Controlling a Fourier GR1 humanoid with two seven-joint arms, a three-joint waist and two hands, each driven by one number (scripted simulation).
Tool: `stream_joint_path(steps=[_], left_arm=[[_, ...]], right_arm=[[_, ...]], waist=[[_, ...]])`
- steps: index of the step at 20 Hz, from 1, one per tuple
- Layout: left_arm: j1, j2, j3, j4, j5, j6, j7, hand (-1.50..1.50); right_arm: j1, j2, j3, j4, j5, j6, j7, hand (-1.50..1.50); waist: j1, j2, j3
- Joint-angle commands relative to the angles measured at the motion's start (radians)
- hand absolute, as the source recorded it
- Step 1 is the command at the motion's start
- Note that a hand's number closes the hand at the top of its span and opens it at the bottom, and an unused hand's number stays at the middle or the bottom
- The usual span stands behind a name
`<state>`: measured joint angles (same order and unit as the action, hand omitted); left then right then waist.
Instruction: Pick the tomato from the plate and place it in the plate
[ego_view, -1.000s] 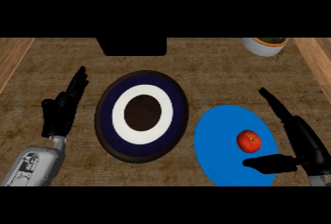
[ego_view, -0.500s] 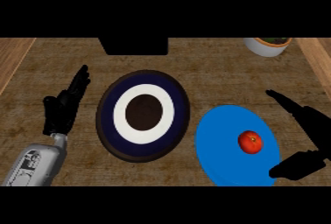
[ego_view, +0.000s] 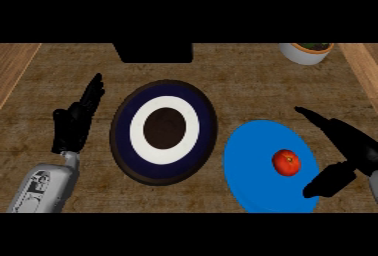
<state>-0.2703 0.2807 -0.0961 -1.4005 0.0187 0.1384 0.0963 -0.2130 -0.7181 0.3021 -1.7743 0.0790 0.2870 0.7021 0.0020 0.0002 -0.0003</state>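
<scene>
On the counter (ego_view: 244, 85), a dark ringed plate (ego_view: 164, 91) lies centre, with a blue plate (ego_view: 255, 167) near right. The left hand (ego_view: 72, 122) rests at left, fingers straight. The right hand (ego_view: 354, 145), fingers released, flanks the blue plate's right edge. The tomato (ego_view: 286, 162) lies on the blue plate.

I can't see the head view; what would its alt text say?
A red tomato lies on a blue plate, the robot's open right hand beside it at right, not touching. A dark blue ringed plate sits at centre of the counter, and the open left hand rests at left.
</scene>
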Motion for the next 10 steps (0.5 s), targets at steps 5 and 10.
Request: stream_joint_path(steps=[5,10], left_arm=[[0.020,-0.001,0.056,0.044,0.009,-0.076,-0.060,0.00],[0.010,-0.040,0.047,0.039,-0.041,-0.051,-0.055,0.00]], right_arm=[[-0.018,0.087,0.002,0.120,0.102,0.127,-0.014,-1.50],[0.000,0.181,0.025,0.298,0.263,0.069,-0.186,-1.50]], waist=[[-0.001,0.000,0.000],[-0.001,0.001,0.000]])
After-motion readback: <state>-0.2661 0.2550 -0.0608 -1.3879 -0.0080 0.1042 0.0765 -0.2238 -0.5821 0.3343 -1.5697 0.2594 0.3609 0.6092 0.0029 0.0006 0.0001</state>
